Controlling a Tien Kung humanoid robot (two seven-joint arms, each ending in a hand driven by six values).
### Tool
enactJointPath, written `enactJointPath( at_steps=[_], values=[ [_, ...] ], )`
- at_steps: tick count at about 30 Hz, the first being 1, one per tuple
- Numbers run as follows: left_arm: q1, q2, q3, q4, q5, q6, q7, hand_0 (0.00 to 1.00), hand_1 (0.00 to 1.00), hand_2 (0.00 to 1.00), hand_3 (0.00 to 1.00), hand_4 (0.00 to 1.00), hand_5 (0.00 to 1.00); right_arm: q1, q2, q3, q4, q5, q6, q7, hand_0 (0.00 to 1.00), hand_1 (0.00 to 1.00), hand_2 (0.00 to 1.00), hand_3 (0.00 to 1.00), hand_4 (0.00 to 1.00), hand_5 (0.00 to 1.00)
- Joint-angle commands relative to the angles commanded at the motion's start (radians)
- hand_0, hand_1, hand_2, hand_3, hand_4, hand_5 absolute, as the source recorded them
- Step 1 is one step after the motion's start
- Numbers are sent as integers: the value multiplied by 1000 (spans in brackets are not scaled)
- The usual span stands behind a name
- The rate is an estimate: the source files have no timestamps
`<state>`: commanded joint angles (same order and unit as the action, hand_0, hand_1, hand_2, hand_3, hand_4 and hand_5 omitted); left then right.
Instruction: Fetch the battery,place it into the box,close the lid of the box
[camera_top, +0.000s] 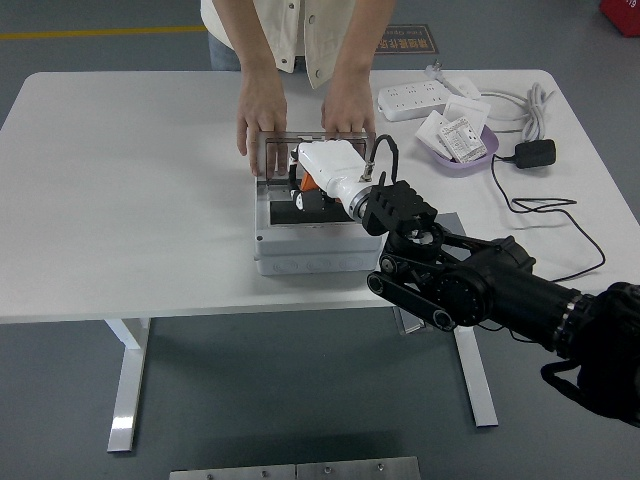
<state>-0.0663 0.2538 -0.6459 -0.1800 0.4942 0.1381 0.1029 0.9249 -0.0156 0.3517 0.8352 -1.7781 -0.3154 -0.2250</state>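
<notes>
An open grey box (315, 257) stands mid-table, its lid (271, 152) raised at the far side. A person's two hands (258, 108) (347, 106) rest on the lid's top edge and hold it up. My right hand (312, 188), white with dark fingers, reaches over the box opening from the right. Its fingers are curled around an orange and black battery (306, 184), held low over the box's dark inside. Part of the box's inside is hidden by the hand. My left arm is out of view.
A grey block (452, 224) lies right of the box, under my right arm. At the far right are a white power strip (420, 98), a purple bowl (485, 150) of packets and a black adapter (535, 152) with its cable.
</notes>
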Motion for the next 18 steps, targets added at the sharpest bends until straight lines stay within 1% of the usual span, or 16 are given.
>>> enactJointPath(
  at_steps=[3,12,13,18],
  values=[
    [-2,0,3,0,-2,0,-1,578,593,554,568,556,22,1,4,-3,-4,20,-22,14,70,165,219,203,2,2],
    [-2,1,3,0,0,0,0,578,593,554,568,552,18,-6,7,-2,-3,105,-66,90,70,166,220,203,2,2],
    [-2,1,3,0,0,0,0,578,591,553,567,547,14,-7,8,-3,-2,109,-71,97,123,190,262,246,22,2],
    [-1,0,-1,0,6,-1,2,578,591,553,567,547,14,-10,10,-6,-2,118,-93,122,123,190,262,246,22,2]
  ],
)
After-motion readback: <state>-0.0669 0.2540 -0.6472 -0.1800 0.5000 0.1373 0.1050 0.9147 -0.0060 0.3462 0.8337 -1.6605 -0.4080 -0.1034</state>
